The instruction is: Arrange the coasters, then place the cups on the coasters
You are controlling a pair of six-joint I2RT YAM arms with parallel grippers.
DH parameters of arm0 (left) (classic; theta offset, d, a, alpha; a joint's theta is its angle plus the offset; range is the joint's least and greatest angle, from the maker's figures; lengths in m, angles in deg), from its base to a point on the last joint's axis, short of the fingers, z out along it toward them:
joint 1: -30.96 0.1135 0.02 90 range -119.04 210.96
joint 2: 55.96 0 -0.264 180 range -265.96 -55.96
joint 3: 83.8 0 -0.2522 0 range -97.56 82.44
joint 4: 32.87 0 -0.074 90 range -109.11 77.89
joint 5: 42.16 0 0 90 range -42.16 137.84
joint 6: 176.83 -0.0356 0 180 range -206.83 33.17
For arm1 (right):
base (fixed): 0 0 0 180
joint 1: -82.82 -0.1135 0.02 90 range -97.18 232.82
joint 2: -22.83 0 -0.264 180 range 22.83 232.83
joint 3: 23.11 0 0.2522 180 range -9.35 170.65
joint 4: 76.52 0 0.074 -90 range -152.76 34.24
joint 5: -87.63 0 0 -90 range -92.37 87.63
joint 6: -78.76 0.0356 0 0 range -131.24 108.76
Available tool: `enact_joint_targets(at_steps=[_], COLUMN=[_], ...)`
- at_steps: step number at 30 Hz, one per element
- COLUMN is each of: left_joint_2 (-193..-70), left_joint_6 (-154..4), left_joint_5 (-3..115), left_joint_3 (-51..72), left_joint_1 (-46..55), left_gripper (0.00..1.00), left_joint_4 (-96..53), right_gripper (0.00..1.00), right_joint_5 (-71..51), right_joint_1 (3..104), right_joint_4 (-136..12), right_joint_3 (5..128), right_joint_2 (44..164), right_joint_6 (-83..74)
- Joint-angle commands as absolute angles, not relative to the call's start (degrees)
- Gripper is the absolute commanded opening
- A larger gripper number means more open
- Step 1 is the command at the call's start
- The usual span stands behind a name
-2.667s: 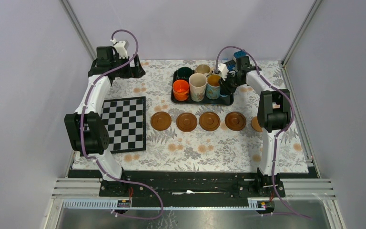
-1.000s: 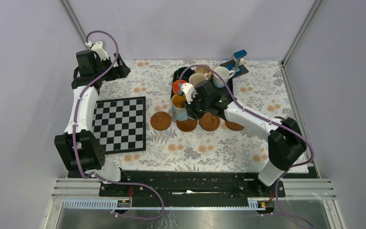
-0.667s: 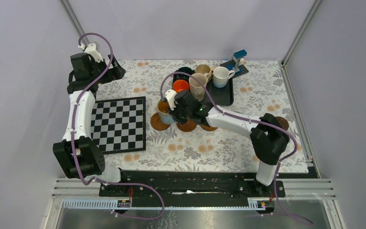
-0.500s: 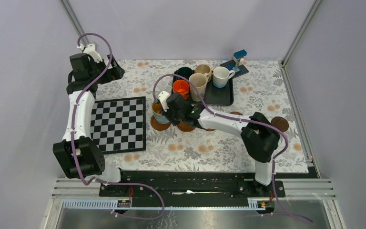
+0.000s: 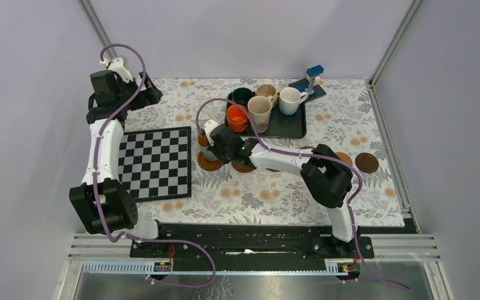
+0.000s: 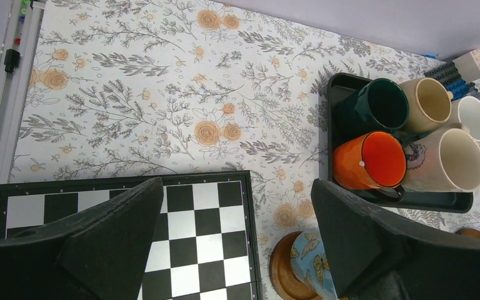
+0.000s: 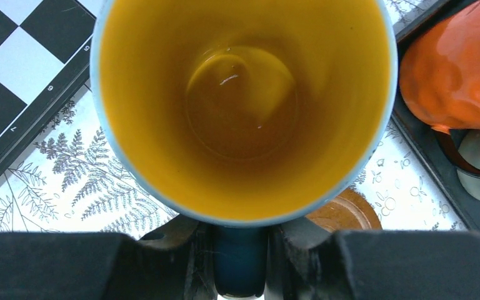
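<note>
My right gripper (image 5: 215, 143) is shut on the handle (image 7: 240, 262) of the blue cup (image 5: 205, 145) with the yellow inside (image 7: 244, 106). It holds the cup upright over the leftmost coaster (image 5: 208, 164). From the left wrist, the cup's butterfly-patterned side (image 6: 312, 270) meets that coaster (image 6: 280, 270). More coasters (image 5: 367, 162) lie in a row to the right, some hidden by the arm. An orange cup (image 5: 237, 117), a cream cup (image 5: 259, 112) and others stand on the black tray (image 5: 290, 128). My left gripper (image 5: 145, 94) hangs open at the back left, holding nothing.
A chessboard (image 5: 159, 162) lies just left of the leftmost coaster. Blue toy blocks (image 5: 312, 76) stand behind the tray at the back. My right arm stretches across the coaster row, with its elbow (image 5: 325, 178) above the right-hand coasters.
My right arm has carried the blue cup from the black tray, leftwards and to the front, to the leftmost coaster. The left arm has hardly moved over the last half second.
</note>
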State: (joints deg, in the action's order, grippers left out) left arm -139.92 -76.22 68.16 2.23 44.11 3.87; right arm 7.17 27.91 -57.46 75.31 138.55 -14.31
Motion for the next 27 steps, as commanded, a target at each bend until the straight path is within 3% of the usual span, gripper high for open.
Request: enact_joint_targets(at_steps=[1,15,19,23,26,27], left_joint_2=[-137.73,-137.6,-137.84,-137.95,-138.13,-138.09], left_joint_6=[-75.35,-75.49,-75.48,-75.58,-75.42,-75.41], left_joint_5=[67.86,68.29,68.58,68.81,69.0,69.07], left_joint_3=[3.02,3.38,3.32,3.5,3.67,3.68], left_joint_1=[44.58,44.83,44.93,44.93,44.93,44.91], left_gripper=[0.99,0.99,0.99,0.99,0.99,0.99], left_joint_4=[0.7,0.57,0.58,0.58,0.48,0.47], right_gripper=[0.0,0.0,0.06,0.16,0.36,0.38], right_joint_5=[9.3,9.22,9.59,9.58,9.84,10.05], right_joint_1=[26.32,25.53,25.35,25.0,24.77,24.73], right_joint_4=[-64.43,-64.42,-63.73,-63.12,-63.11,-63.11], right_joint_3=[78.64,78.54,77.96,76.95,76.47,76.26], right_joint_2=[137.33,139.45,139.38,138.72,138.13,137.96], right_joint_6=[-12.26,-8.03,-7.06,-5.86,-5.25,-5.04])
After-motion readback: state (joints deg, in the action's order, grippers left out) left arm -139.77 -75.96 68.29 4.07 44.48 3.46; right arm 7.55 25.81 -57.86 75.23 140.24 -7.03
